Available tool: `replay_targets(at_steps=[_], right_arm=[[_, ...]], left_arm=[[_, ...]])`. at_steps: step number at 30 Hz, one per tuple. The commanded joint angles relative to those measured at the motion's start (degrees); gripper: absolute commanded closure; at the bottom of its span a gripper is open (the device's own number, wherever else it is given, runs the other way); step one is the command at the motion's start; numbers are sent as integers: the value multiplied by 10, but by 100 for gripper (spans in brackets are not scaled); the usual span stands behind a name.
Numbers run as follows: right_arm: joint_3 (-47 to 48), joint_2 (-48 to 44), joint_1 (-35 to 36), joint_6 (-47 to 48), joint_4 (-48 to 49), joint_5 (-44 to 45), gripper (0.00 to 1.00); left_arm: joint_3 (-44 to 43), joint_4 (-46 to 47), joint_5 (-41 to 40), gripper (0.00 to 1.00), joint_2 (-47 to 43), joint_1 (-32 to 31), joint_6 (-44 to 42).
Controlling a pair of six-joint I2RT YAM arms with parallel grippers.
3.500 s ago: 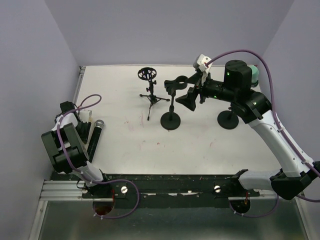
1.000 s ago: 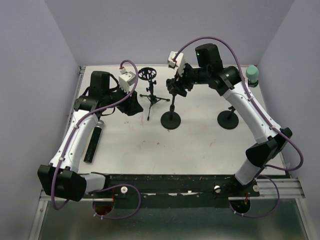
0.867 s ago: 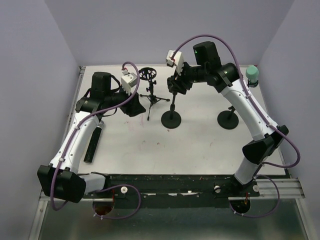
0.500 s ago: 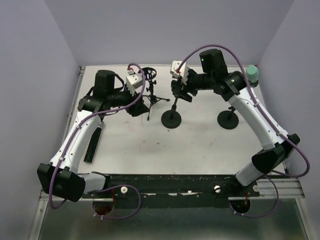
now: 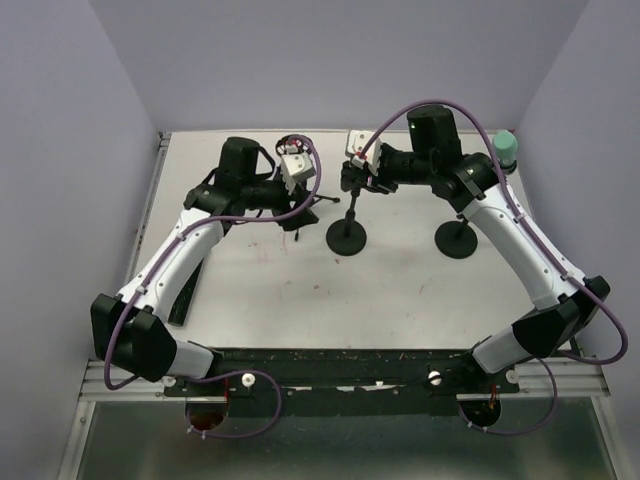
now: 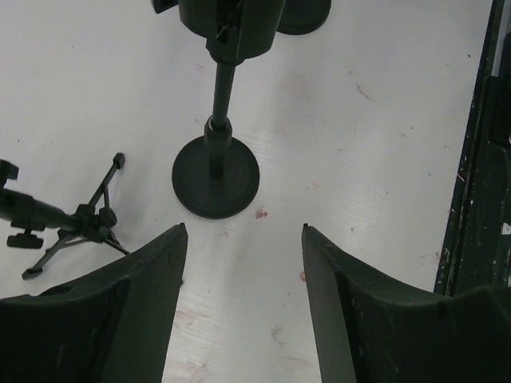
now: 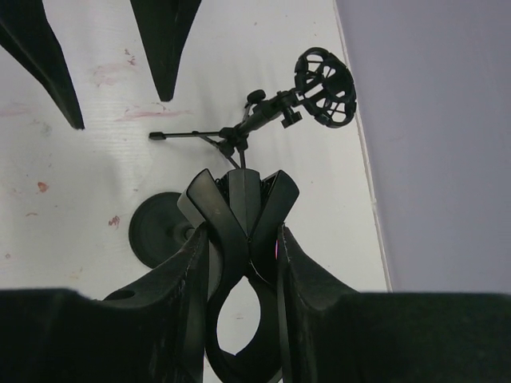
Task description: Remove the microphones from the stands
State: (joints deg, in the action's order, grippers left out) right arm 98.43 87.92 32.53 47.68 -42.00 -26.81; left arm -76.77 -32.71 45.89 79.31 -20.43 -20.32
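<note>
A black stand [image 5: 346,237] with a round base rises mid-table and carries an empty clip [image 5: 352,176] on top. My right gripper [image 5: 360,180] is shut on that clip; in the right wrist view the fingers [image 7: 241,231] squeeze the clip [image 7: 243,209] above the base [image 7: 156,231]. My left gripper [image 5: 296,206] hangs open just left of the stand. In the left wrist view it [image 6: 243,227] has bare table between the fingers and faces the stand base [image 6: 215,177]. A black microphone [image 5: 186,298] lies on the table at the left, partly hidden by my left arm.
A small tripod [image 5: 300,205] with a round shock mount [image 5: 293,148] stands behind my left gripper, and it [image 7: 239,136] also shows in the right wrist view. A second round base [image 5: 456,240] sits at the right, a teal-topped object [image 5: 505,148] beyond it. Walls close the back and sides.
My left arm has swung right, from the far left to beside the tripod and stand. My right gripper has closed on the stand's clip and shifted slightly left.
</note>
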Motion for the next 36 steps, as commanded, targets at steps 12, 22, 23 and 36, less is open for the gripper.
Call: replay_targets(at_steps=[12, 22, 23, 36], right_arm=[[-83, -42, 2, -38, -65, -44, 99], [-61, -21, 2, -73, -55, -47, 99], [-57, -18, 2, -73, -53, -44, 99], [-40, 8, -11, -101, -31, -38, 99]], left_arm=[[124, 404, 36, 32, 132, -56, 41], [133, 498, 24, 37, 197, -75, 70], [136, 519, 18, 37, 200, -78, 80], [78, 486, -4, 49, 234, -115, 59]])
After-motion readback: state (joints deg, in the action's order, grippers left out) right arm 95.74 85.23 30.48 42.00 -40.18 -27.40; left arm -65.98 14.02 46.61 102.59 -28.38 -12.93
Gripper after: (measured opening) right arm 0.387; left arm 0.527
